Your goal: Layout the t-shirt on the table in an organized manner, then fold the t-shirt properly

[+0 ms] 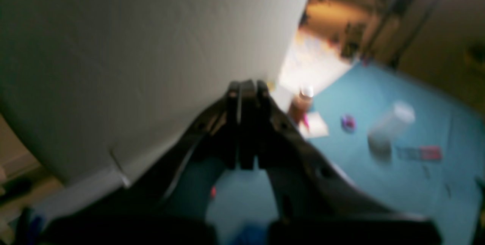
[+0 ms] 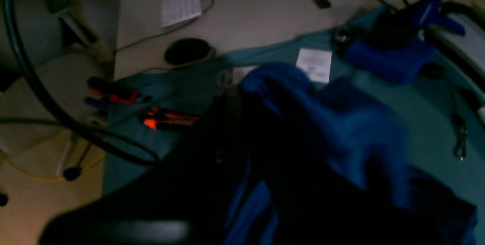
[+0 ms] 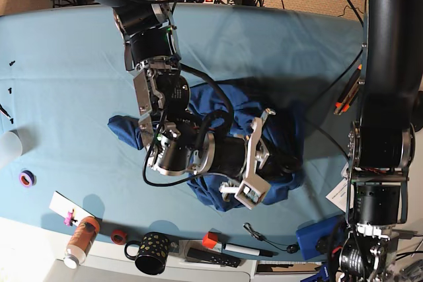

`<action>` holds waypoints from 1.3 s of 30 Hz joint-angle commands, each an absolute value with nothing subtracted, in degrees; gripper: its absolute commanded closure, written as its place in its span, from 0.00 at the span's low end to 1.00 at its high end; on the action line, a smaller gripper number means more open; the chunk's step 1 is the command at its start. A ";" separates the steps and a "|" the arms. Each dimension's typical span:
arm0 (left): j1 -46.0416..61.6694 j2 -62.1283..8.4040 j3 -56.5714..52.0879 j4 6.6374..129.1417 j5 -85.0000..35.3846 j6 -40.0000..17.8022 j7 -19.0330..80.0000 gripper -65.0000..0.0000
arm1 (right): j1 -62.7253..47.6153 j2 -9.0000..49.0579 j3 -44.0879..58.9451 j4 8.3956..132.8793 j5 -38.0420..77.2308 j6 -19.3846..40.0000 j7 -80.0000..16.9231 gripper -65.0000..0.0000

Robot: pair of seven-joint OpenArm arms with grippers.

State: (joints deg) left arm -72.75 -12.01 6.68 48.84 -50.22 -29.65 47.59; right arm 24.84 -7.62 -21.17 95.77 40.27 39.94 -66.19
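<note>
The dark navy t-shirt (image 3: 264, 107) lies bunched in a heap in the middle of the teal table (image 3: 66, 64). My right arm reaches over the heap, and the right gripper (image 3: 281, 162) is holding up cloth from its right side. In the right wrist view blue folds of the t-shirt (image 2: 341, 123) drape over the dark right gripper (image 2: 246, 93), which looks shut on the cloth. In the left wrist view the left gripper (image 1: 246, 87) is shut with nothing in it. It is raised off the table (image 1: 379, 85) in front of a pale surface.
Along the near edge stand a brown bottle (image 3: 80, 240), a dotted black mug (image 3: 151, 252), a marker (image 3: 241, 250) and a blue clamp (image 3: 316, 239). A purple tape roll (image 3: 26, 178) and a white cup (image 3: 6, 146) sit at the left. Orange-handled tools (image 2: 170, 120) lie by the right edge.
</note>
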 commanded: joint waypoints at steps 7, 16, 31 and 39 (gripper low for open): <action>-72.71 -12.40 6.46 49.39 -51.90 -29.65 48.03 1.00 | 21.87 -8.10 -18.70 96.64 41.32 40.00 -65.63 1.00; -59.53 -12.43 6.46 49.36 -52.12 -29.87 46.06 1.00 | 16.25 -8.10 -18.70 96.64 41.32 40.00 -65.67 1.00; -47.40 -12.38 8.78 49.34 -39.55 -28.40 38.74 0.67 | 15.84 -8.12 -18.81 96.64 41.60 40.00 -65.95 1.00; -42.35 -12.12 18.48 49.34 -35.18 -25.04 33.28 0.64 | 15.84 -8.10 -18.79 96.64 42.61 40.00 -66.48 1.00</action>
